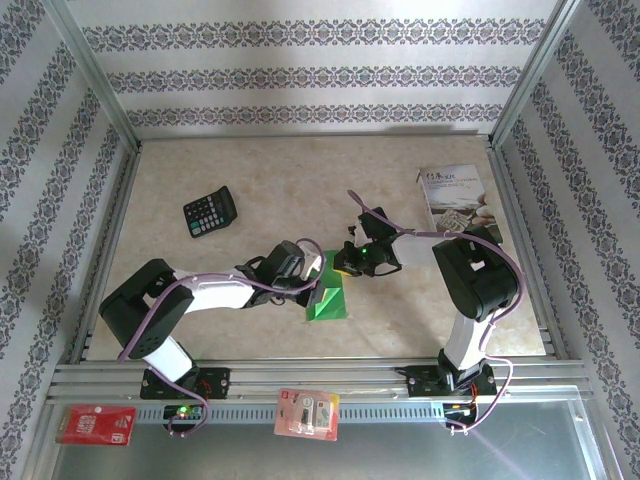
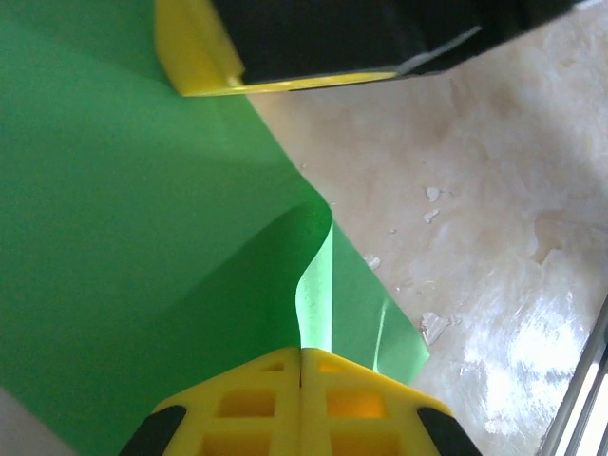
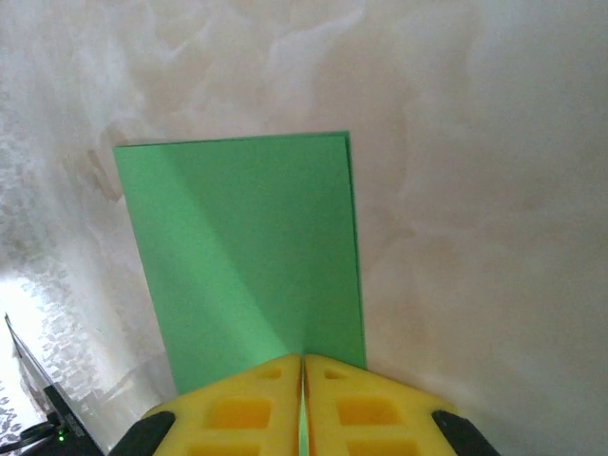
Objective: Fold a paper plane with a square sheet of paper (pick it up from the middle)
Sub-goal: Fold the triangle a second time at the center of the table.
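The square sheet of paper is bright green and folded to a narrower shape, lying at the table's centre between both arms. In the right wrist view it is a plain green rectangle with a diagonal shade line, and my right gripper is shut on its near edge, a green sliver showing between the yellow fingers. In the left wrist view the sheet curls upward, and my left gripper is shut on a raised fold. The right gripper's yellow finger shows at the top. The paper plane is out of view.
A black calculator lies at the back left and a white printed booklet at the back right. A red packet and a card pack rest on the front metal rail. Patterned walls and frame posts enclose the table.
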Robot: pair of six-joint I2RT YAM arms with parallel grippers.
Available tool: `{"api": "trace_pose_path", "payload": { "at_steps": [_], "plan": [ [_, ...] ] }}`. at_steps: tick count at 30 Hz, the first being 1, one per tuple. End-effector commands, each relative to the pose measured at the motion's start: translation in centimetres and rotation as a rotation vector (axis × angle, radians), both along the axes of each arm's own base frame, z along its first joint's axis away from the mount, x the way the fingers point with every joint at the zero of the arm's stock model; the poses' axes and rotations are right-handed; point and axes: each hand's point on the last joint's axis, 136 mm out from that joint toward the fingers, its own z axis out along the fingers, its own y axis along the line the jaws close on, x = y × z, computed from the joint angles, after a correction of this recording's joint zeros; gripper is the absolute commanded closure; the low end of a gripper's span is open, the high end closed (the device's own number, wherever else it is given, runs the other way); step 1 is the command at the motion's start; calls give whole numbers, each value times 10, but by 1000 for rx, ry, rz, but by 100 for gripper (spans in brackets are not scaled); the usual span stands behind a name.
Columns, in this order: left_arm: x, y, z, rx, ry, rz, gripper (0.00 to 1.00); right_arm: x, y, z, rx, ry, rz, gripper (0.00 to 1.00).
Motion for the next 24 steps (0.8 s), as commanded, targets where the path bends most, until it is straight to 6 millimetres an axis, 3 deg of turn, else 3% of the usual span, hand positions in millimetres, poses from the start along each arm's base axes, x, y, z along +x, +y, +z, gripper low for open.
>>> {"api": "trace_pose_path", "payload": {
  "at_steps": [1,24],
  "plan": [
    [5,2,0,-50,24,20,100,-1,-12,-10,-53,9,-6,89],
    [19,18,-14,-41,86,57,98,-3,-14,-14,-67,13,-5,90]
  ]
}}
